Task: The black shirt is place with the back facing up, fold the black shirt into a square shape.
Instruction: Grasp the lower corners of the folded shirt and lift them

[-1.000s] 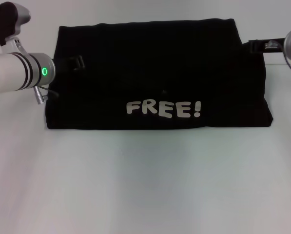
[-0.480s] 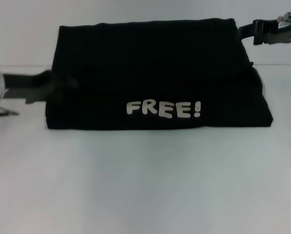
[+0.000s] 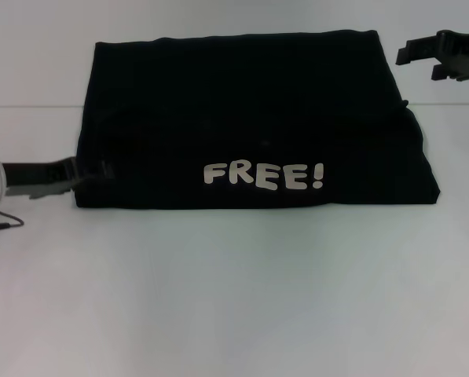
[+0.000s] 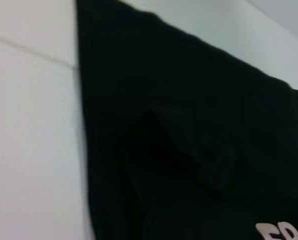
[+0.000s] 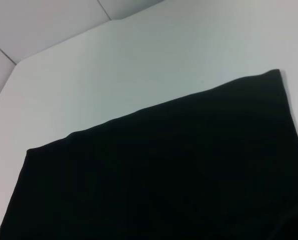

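The black shirt (image 3: 250, 110) lies folded into a wide rectangle on the white table, its pale "FREE!" lettering (image 3: 263, 175) facing up near the front edge. My left gripper (image 3: 93, 171) sits low at the shirt's front left corner, right at the cloth's edge. Its wrist view shows the shirt (image 4: 188, 125) up close, with a soft crease and a bit of the lettering (image 4: 283, 232). My right gripper (image 3: 416, 61) hovers open and empty off the back right corner, clear of the fabric. The right wrist view looks down on the shirt (image 5: 163, 170).
The white table (image 3: 234, 298) stretches bare in front of the shirt. A thin cable (image 3: 2, 224) trails from the left arm at the left edge. A seam line (image 3: 30, 107) crosses the surface behind.
The left gripper has left the top of the shirt's left side and dropped toward the front left corner. The right gripper has pulled back and up, off the right edge.
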`<state>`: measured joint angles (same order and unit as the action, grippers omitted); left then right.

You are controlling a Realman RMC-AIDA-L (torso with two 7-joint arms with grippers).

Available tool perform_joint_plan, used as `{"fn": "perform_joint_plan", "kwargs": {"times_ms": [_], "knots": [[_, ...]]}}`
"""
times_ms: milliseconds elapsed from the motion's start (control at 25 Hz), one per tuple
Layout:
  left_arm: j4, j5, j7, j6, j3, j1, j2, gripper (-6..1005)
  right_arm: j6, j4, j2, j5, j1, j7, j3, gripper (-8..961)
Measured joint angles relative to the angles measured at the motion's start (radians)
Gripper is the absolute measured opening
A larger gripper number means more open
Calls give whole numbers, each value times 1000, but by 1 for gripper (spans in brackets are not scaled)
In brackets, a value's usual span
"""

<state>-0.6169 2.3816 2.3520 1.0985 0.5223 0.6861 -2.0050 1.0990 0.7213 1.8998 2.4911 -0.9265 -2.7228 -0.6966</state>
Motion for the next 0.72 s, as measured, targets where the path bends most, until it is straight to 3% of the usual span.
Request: {"fn": "perform_joint_plan", "kwargs": {"times_ms": [280, 720], "knots": [[42, -3, 49, -102, -2, -1, -15, 673, 4, -4, -3, -5, 8, 6, 2, 805], [64, -3, -17, -172, 2, -3, -28, 671, -6, -7, -3, -6, 9, 9, 3, 805]]}}
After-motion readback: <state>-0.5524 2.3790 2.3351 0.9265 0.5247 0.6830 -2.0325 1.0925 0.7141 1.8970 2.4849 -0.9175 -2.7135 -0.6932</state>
